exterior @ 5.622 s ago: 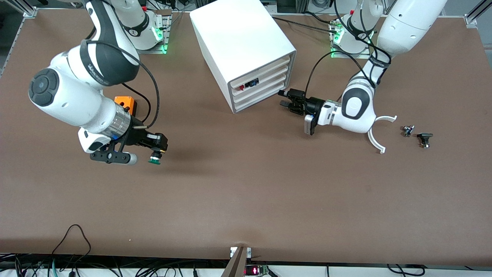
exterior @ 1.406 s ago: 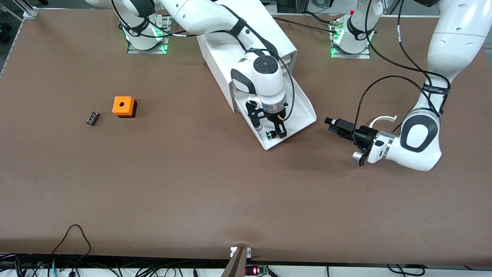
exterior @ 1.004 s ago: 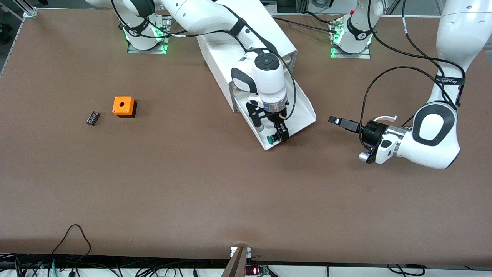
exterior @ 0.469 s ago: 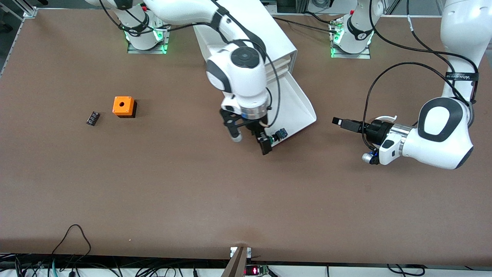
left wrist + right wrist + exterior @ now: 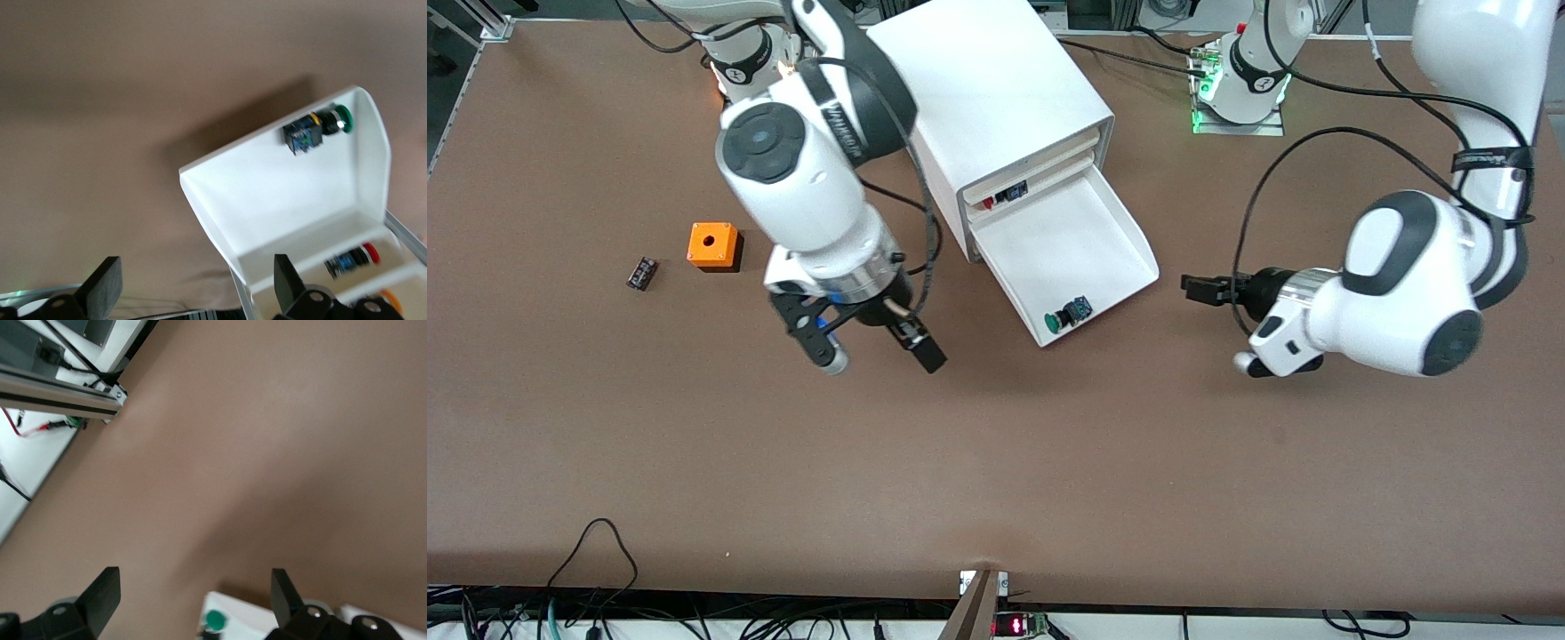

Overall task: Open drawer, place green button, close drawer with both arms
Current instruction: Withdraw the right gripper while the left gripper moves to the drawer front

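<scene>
button (image 5: 1069, 314) in open drawer (image 5: 1089, 231) | left gripper (image 5: 1199, 289) open | right gripper (image 5: 876, 345) open

Green-capped button (image 5: 1069, 315), white drawer (image 5: 1063, 233)

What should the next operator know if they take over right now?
Right claw: open, holds nothing, over bare table toward the right arm's end of the cabinet.
Left claw: open, holds nothing, beside the drawer, aimed at it.
Done: drawer pulled out; button lies inside near its front lip.
Left: push the drawer shut.
</scene>
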### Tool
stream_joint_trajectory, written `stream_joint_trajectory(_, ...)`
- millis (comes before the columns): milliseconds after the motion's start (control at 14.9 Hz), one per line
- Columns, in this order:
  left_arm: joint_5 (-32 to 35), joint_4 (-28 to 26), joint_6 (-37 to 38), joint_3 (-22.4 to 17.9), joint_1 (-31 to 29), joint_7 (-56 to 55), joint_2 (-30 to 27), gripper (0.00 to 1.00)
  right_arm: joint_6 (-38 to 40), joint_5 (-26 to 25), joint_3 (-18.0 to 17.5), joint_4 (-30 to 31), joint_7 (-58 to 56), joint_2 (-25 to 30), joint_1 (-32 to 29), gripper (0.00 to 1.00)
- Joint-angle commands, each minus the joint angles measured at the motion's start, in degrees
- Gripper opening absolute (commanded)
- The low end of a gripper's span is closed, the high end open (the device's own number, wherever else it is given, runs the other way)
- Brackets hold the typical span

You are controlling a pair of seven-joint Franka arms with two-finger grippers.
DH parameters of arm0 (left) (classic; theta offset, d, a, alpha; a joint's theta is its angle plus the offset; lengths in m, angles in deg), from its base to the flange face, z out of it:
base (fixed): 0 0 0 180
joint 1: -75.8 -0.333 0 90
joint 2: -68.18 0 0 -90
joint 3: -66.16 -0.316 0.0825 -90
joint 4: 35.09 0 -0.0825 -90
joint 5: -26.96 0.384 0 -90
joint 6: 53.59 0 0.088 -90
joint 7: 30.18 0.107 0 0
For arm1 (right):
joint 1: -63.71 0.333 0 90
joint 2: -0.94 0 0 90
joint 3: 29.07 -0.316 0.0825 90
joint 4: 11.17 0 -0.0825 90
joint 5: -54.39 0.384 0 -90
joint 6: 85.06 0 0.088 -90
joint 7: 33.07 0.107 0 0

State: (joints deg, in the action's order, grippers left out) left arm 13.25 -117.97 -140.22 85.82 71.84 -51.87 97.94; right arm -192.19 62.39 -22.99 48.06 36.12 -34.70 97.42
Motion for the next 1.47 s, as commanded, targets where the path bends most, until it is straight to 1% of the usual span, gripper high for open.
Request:
stream_joint_trajectory(0,9.37,0.97,-3.01,-0.24,4.82,-9.75,0.04,1.00,6.73,0.43,-0.02,1.58,-17.37,2.93,-1.79,1.00)
stream_joint_trajectory(134,13.70,1.75,-3.11,-0.41,6.68,-9.87,0.04,1.00,8.25,0.08,2.87,1.93,-23.99,3.90,-2.06,1.00)
stream_joint_trajectory(335,13.62,6.93,-3.11,-0.68,5.89,-7.24,2.67,1.00,7.81,-0.09,5.78,8.34,-35.76,8.29,-2.06,1.00)
stream_joint_trajectory(469,13.89,7.03,-3.29,-0.76,6.68,-6.61,2.85,1.00,8.25,-0.09,7.97,9.75,-39.29,9.79,-2.06,1.00)
stream_joint_trajectory(535,14.06,6.60,-4.24,-0.85,7.21,-7.92,3.55,1.00,8.51,-0.09,8.94,10.46,-41.31,10.58,-2.06,1.00)
stream_joint_trajectory(602,14.15,5.98,-7.91,-0.94,7.91,-11.24,3.99,1.00,8.78,-0.09,10.00,11.86,-44.37,11.98,-2.15,1.00)
stream_joint_trajectory(736,14.33,1.26,-16.43,-0.68,8.70,-20.02,3.73,1.00,8.87,-0.18,12.37,16.06,-49.48,15.58,-2.15,1.00)
stream_joint_trajectory(870,14.33,-3.66,-23.38,-0.94,10.11,-24.53,3.82,1.00,9.21,-1.23,13.17,19.41,-50.12,18.92,-2.41,1.00)
stream_joint_trajectory(937,14.33,-6.74,-27.76,-1.03,10.11,-25.33,3.64,1.00,9.57,-3.24,12.74,20.73,-51.16,20.50,-3.98,1.00)
stream_joint_trajectory(1004,14.33,-9.12,-31.46,-1.03,10.20,-26.12,3.47,1.00,9.92,-5.61,11.34,21.88,-53.09,21.82,-5.56,1.00)
stream_joint_trajectory(1071,14.41,-10.53,-33.59,-1.03,10.29,-27.87,3.46,1.00,10.36,-7.11,8.98,22.67,-54.15,23.32,-7.84,1.00)
stream_joint_trajectory(1138,15.02,-11.42,-34.83,-1.03,10.55,-29.54,3.46,1.00,10.36,-8.08,6.08,23.64,-54.86,24.38,-11.43,1.00)
stream_joint_trajectory(1339,23.88,-12.74,-35.54,-0.68,13.36,-38.13,3.55,1.00,11.23,-10.98,-2.53,25.14,-57.85,27.19,-20.76,1.00)
stream_joint_trajectory(1406,25.12,-13.61,-36.59,-0.76,14.67,-41.21,3.64,1.00,11.50,-12.21,-4.82,26.27,-57.77,28.07,-23.31,1.00)
